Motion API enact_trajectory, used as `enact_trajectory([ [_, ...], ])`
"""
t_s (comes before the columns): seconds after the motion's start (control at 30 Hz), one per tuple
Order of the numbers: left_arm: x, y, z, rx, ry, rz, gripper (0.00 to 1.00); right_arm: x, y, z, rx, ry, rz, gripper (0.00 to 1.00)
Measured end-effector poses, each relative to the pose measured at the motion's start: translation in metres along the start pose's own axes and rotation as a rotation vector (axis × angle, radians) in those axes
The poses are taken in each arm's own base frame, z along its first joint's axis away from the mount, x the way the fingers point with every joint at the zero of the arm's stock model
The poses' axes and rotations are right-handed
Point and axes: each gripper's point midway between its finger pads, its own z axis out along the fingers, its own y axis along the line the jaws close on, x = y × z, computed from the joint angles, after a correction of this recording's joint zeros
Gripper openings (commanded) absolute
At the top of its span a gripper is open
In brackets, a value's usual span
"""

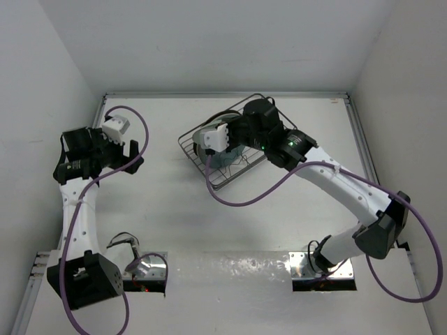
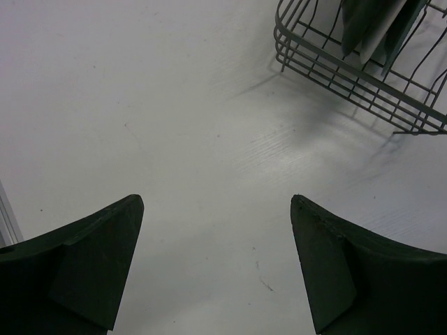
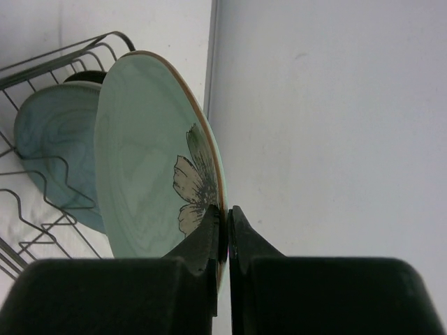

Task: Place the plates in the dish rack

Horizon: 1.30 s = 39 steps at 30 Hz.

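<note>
My right gripper [image 3: 227, 213] is shut on the rim of the pale green plate [image 3: 140, 160] with the brown flower motif, which stands on edge over the dish rack [image 3: 42, 59]. Behind it a teal marbled plate [image 3: 52, 139] stands upright in the rack. From above, the right arm covers most of the wire rack [image 1: 192, 150], and a bluish plate [image 1: 227, 159] shows beneath it. My left gripper [image 2: 216, 202] is open over bare table, left of the rack [image 2: 335, 73], with nothing between its fingers.
The rack sits at the back middle of the white table, near the rear wall [image 3: 321, 105]. A metal rail [image 1: 360, 139] edges the table on the right. Purple cables [image 1: 237, 199] trail from both arms.
</note>
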Motion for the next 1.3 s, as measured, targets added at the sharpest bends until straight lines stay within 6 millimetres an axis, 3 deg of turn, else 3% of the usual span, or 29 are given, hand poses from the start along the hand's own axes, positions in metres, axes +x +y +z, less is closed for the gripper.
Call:
enact_trajectory([
  [0.47, 0.004, 0.004, 0.007, 0.008, 0.017, -0.014, 0.83, 0.030, 0.033, 0.015, -0.197, -0.070, -0.127, 0.00],
  [0.77, 0.003, 0.007, 0.010, 0.003, 0.017, -0.013, 0.83, 0.024, 0.034, 0.025, -0.262, -0.130, -0.233, 0.00],
  [1.3, 0.009, 0.013, 0.020, 0.003, 0.041, -0.046, 0.83, 0.042, 0.067, 0.037, -0.361, -0.124, -0.310, 0.00],
])
